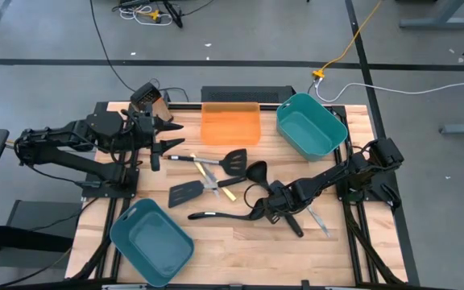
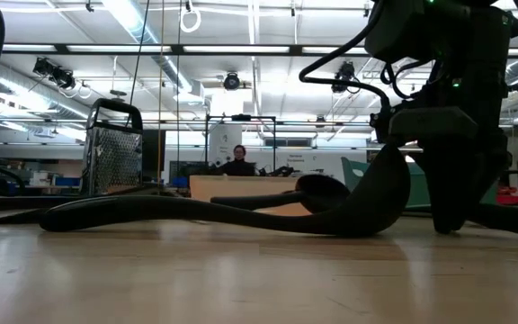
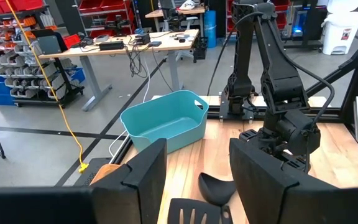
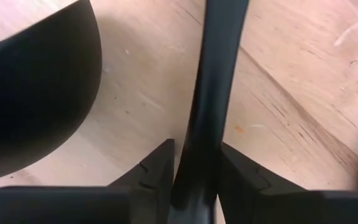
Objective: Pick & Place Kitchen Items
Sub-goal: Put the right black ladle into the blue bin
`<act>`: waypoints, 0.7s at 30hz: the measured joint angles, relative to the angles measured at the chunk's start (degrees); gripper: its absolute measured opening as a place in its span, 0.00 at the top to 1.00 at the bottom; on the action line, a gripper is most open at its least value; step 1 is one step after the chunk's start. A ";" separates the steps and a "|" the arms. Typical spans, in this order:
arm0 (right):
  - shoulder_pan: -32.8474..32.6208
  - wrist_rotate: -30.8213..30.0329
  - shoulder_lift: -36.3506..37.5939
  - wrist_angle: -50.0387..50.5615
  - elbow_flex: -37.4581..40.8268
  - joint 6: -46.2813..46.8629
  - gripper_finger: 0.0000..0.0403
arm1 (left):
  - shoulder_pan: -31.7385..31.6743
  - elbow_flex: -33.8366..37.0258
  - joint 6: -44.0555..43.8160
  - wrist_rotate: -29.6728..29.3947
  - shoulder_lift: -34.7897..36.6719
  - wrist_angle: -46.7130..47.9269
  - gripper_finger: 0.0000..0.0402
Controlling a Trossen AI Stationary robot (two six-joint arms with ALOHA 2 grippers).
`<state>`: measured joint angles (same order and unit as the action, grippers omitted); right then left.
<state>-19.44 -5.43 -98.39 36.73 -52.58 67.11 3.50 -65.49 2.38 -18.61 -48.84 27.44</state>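
Note:
Black ladles, two black slotted spatulas [image 1: 234, 161] [image 1: 187, 193], yellow-handled pieces [image 1: 209, 171] and silver cutlery [image 1: 317, 219] lie loose on the wooden table's middle. My right gripper [image 1: 271, 206] points down there, shut on the long handle of a black ladle [image 4: 205, 124]. The round bowl of a ladle [image 4: 33, 93] lies just beside the fingers. The near ladle [image 2: 241, 214] rests flat on the table. My left gripper [image 1: 164, 138] hangs open and raised at the far left, holding nothing. My right gripper pinches the ladle's black handle [image 4: 199, 163] between its two fingers [image 4: 159, 167], one on each side. The fingers come from above, pointing down, and lie across the handle. The ladle lies on the table.
A teal bin [image 1: 311, 125] stands at the far right and another [image 1: 150, 242] at the near left. A flat orange tray [image 1: 230, 125] lies at the far middle. A metal box grater [image 2: 115, 148] stands at the far left. A person sits in the room behind.

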 joint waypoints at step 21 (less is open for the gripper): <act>0.02 0.47 0.00 0.09 -0.02 -0.08 0.78 | 0.00 0.00 0.02 0.00 0.00 0.00 0.55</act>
<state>-19.42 -4.96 -98.39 36.82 -52.60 67.02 3.51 -65.49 2.39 -18.61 -48.84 27.44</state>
